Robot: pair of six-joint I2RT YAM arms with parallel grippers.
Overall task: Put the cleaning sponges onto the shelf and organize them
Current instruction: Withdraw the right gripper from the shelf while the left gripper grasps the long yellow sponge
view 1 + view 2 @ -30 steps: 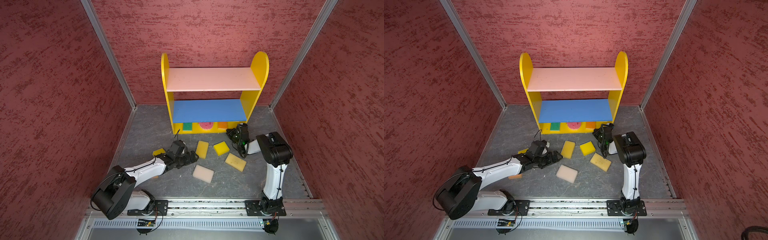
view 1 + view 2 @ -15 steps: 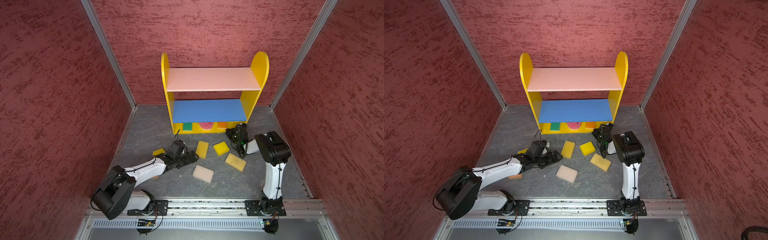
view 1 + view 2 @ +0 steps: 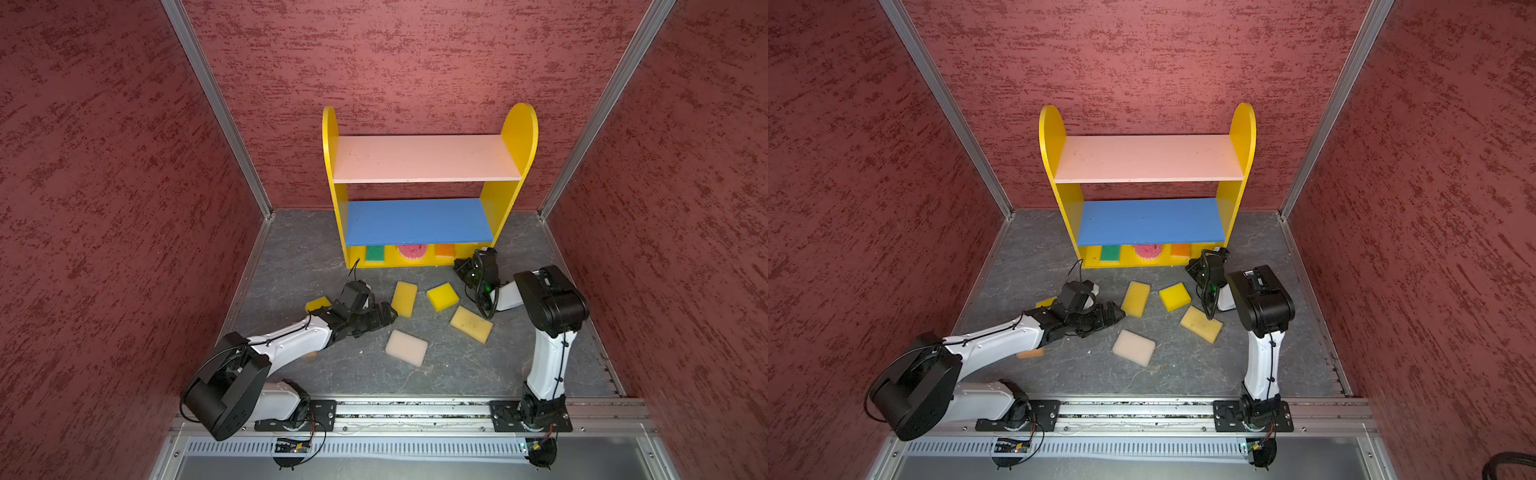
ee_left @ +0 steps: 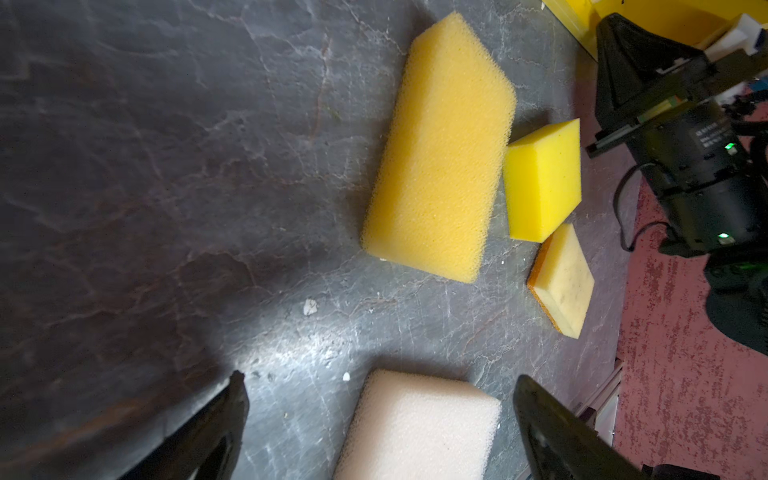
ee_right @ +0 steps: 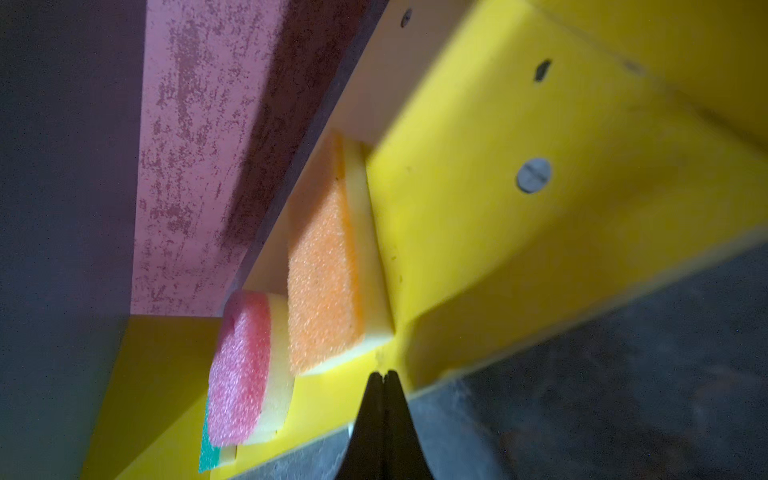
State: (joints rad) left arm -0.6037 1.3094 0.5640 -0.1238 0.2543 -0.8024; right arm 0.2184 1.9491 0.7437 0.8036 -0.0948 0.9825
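The left gripper [image 4: 378, 376] was spread wide, empty, near a cream rectangular foam sponge [image 4: 415, 428]; the right gripper [image 5: 382, 374] was closed on nothing.

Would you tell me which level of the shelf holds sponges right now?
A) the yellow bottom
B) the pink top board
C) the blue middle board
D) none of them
A: in both top views the green sponge, the pink round sponge and the orange sponge sit on the yellow bottom of the shelf, under the blue board; nothing shows on the blue board or the pink board.
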